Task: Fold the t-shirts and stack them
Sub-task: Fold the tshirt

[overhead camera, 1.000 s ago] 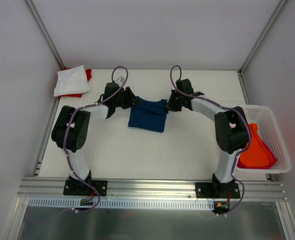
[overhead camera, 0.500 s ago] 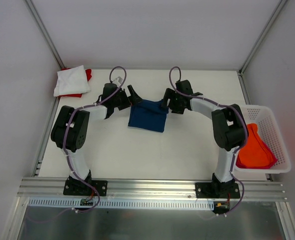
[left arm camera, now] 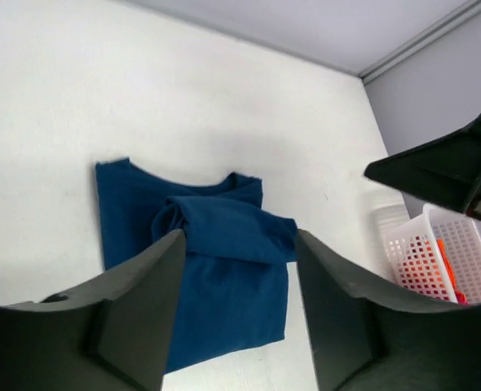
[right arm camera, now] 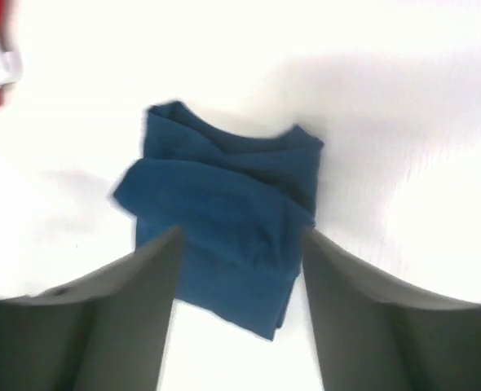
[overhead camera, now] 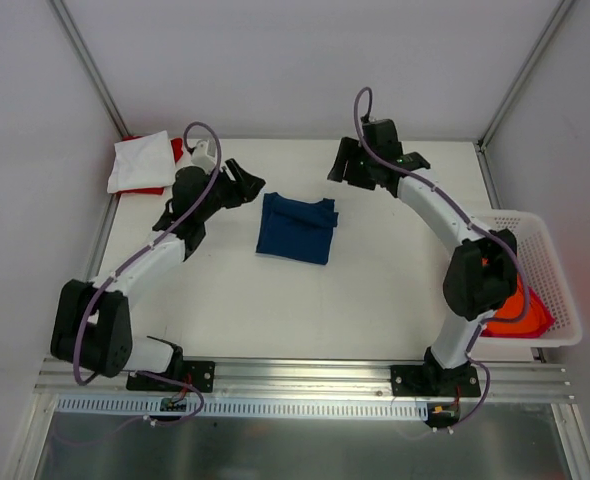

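Observation:
A folded navy blue t-shirt (overhead camera: 296, 229) lies flat in the middle of the table, with no print showing; it also shows in the left wrist view (left arm camera: 200, 269) and the right wrist view (right arm camera: 224, 216). A folded white t-shirt (overhead camera: 141, 161) lies on a red one (overhead camera: 176, 149) at the far left corner. An orange t-shirt (overhead camera: 520, 305) sits in the basket. My left gripper (overhead camera: 243, 186) is open and empty, raised left of the navy shirt. My right gripper (overhead camera: 347, 166) is open and empty, raised behind and to the right of it.
A white lattice basket (overhead camera: 545, 255) stands at the table's right edge, also in the left wrist view (left arm camera: 436, 261). Grey walls and metal posts close in the back and sides. An aluminium rail (overhead camera: 295, 375) runs along the near edge.
Both grippers let go of the navy shirt's top corners and lifted away, left arm back to the left, right arm up and back. The shirt now lies folded on the table.

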Robot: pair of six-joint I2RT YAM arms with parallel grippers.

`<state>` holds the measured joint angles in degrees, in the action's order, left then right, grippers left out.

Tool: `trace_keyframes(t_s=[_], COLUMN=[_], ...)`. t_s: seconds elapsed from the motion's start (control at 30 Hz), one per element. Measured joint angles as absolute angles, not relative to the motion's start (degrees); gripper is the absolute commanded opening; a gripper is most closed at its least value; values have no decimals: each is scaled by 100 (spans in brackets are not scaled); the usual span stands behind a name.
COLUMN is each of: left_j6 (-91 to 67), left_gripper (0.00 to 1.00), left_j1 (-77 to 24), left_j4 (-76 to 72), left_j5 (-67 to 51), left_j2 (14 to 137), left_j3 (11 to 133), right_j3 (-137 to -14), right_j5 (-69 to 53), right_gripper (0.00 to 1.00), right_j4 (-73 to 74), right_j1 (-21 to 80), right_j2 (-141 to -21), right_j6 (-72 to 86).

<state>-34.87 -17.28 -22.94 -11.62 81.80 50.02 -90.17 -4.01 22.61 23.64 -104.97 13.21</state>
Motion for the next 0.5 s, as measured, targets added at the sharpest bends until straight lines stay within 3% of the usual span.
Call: trace_keyframes(t_s=[0.03, 0.07, 0.17, 0.33, 0.5], left_j6=[-3452, -3430, -3356, -3295, -3166], left_gripper=[41, 21, 6, 8, 8], left_j1=[-1728, -1728, -1728, -1728, -1728], left_j4=[-2268, -2226, -2023, -1605, -1201], left_j5=[-1127, -1087, -928, -696, -567], left_j2=[7911, 7644, 6851, 5859, 5395], left_j3=[4965, 4908, 4652, 4213, 3927], right_j3=[-9148, -9220, -9225, -8567, -7913], right_j5=[-364, -338, -248, -191, -191], right_gripper=[38, 2, 0, 0, 1], right_j4=[2346, 2394, 2508, 2401, 2320], right_j1=[2381, 2405, 2589, 3140, 3647], right_j2=[-10333, -10165, -9603, -9107, -9391], right_j6=[1262, 1205, 1225, 1389, 1721])
